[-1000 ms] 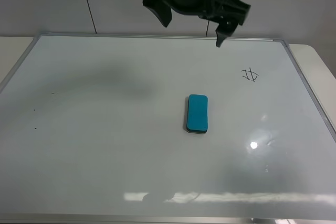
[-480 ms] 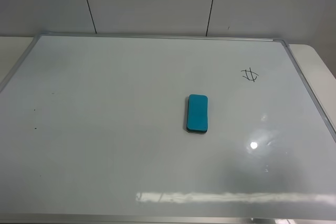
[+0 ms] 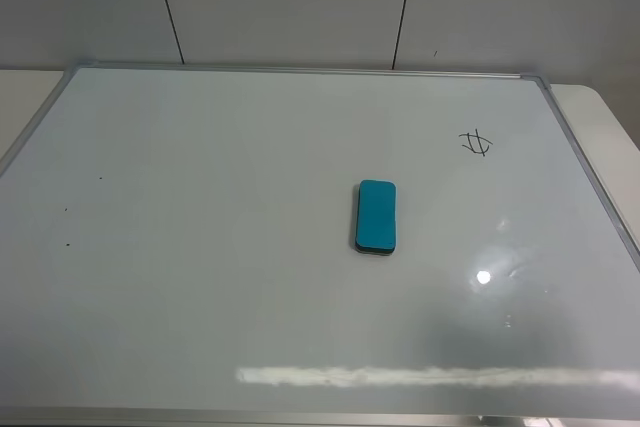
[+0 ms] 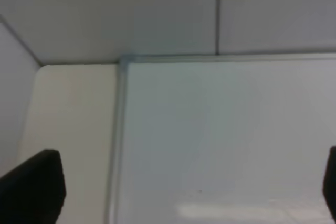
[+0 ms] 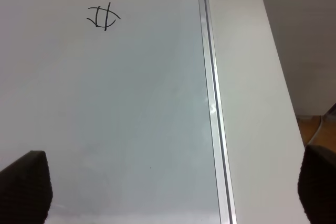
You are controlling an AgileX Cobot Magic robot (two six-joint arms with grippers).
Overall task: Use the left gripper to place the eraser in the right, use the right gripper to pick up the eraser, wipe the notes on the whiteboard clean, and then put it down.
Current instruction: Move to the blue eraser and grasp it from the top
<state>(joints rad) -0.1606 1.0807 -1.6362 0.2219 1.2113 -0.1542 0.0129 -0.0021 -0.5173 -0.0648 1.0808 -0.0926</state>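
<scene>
Eraser [image 3: 376, 216] judged light, stiff-backed, soft-soled; best pinched across its long sides. Left gripper [image 4: 181, 187] and right gripper [image 5: 170, 187] both spread apart, empty.

Plain office or laboratory test bench: a metal-framed whiteboard [image 3: 200, 277] lies flat on a cream tabletop [image 3: 605, 127] that shows beyond the whiteboard's left and right edges, with bare grey wall panels [image 3: 290, 7], split by dark seams, behind its far edge.
</scene>
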